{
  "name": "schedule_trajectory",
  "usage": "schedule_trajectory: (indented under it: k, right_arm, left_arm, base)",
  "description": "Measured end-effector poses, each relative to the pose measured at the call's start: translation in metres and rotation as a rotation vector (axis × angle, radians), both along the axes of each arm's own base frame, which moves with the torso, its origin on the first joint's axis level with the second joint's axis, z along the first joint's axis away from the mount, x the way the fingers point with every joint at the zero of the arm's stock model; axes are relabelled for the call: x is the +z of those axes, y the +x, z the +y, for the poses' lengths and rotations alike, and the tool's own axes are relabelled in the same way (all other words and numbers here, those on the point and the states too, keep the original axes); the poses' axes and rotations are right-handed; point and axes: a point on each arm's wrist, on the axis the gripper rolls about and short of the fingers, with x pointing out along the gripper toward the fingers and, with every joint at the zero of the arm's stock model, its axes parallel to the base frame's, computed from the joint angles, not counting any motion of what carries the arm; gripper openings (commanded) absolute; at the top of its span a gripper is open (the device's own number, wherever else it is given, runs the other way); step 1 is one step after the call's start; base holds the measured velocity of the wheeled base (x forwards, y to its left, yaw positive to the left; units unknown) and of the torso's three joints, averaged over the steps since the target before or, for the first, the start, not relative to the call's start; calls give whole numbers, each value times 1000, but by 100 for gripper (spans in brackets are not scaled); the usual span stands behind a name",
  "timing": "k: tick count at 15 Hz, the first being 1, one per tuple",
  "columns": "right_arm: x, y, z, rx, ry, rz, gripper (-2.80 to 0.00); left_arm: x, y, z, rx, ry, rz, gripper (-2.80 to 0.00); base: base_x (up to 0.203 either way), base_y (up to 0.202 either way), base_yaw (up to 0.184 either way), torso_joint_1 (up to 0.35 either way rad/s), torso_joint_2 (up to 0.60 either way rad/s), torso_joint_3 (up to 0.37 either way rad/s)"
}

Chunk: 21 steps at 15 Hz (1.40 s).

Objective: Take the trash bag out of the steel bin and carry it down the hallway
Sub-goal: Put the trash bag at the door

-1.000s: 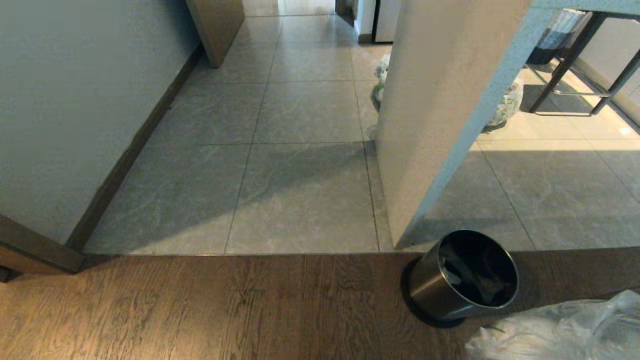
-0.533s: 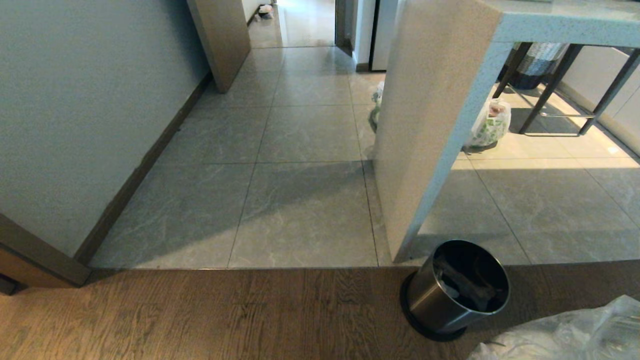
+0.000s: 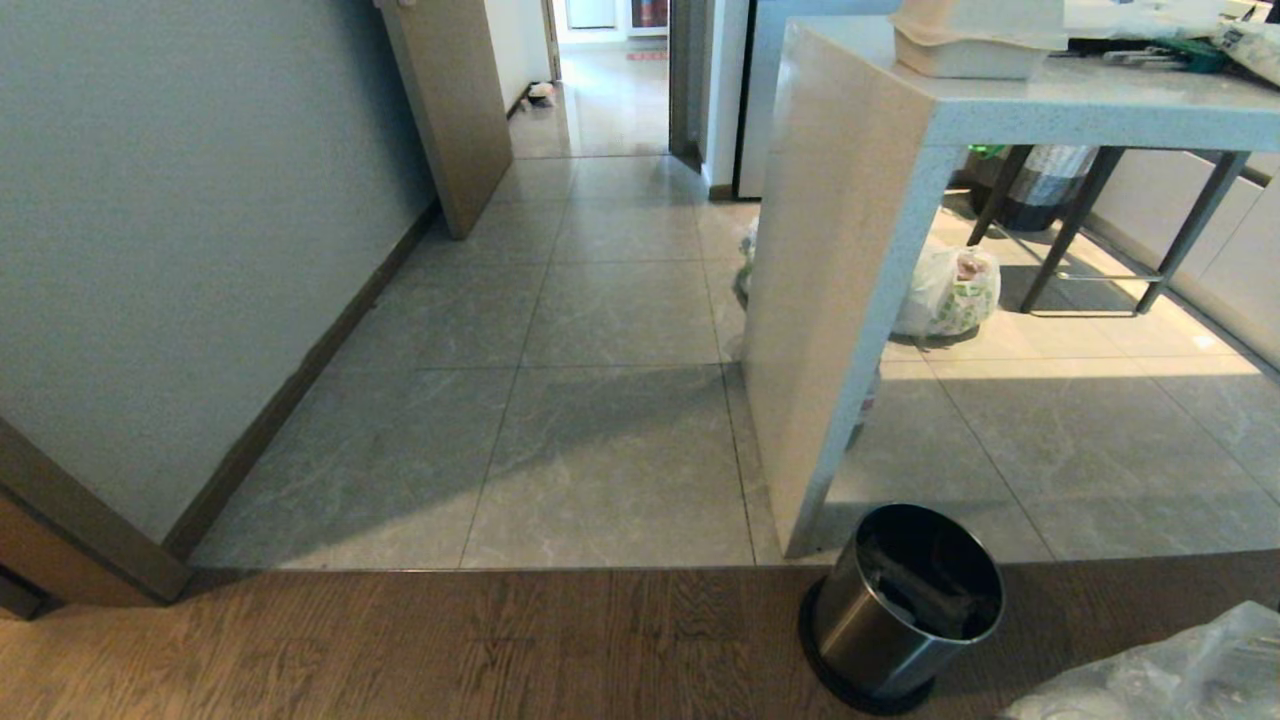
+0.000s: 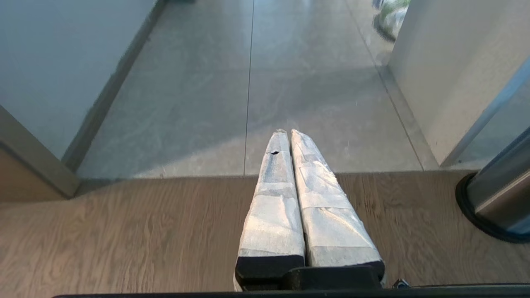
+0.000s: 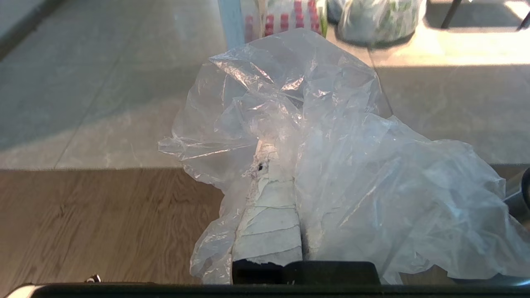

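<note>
Since the trash bag [image 5: 331, 157] is already out of the steel bin [image 3: 880, 630], removal looks done & what's left is the carry down the hallway [image 3: 600, 300]. Right tool [image 5: 281, 178] is clamped tight on the bag's plastic, which bunches up over and around its taped fingers; bag hangs low at robot's right side, w/ only a corner showing at the lower right edge of the head view, just beside the bin. Holding it by gathered film probably keeps the contents from spilling en route. Bin stands on the wood floor [image 3: 400, 650] at the foot of the pale surface [image 3: 1050, 110], apparently w/ dark stuff still inside, can't tell what. Left tool [image 4: 288, 136] is closed on nothing, fingers pressed together, pointing fwd over the floor, so it's idle, out of the way. A white-green bag [image 3: 950, 295] sits under the surface, well apart from the route.
</note>
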Motion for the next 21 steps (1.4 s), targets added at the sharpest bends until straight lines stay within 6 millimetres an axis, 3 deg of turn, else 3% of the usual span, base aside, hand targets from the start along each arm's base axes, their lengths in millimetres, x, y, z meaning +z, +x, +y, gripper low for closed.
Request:
schedule_trajectory:
  k: [12, 21]
  right_arm:
    - [0, 0, 0, 1, 0, 0, -280]
    - [0, 0, 0, 0, 0, 1, -280]
  left_arm:
    - [0, 0, 0, 0, 4, 0, -280]
    - [0, 0, 0, 0, 3, 1, -280]
  base:
    - [0, 6, -2, 1, 2, 42]
    - [0, 184, -1, 2, 1, 3]
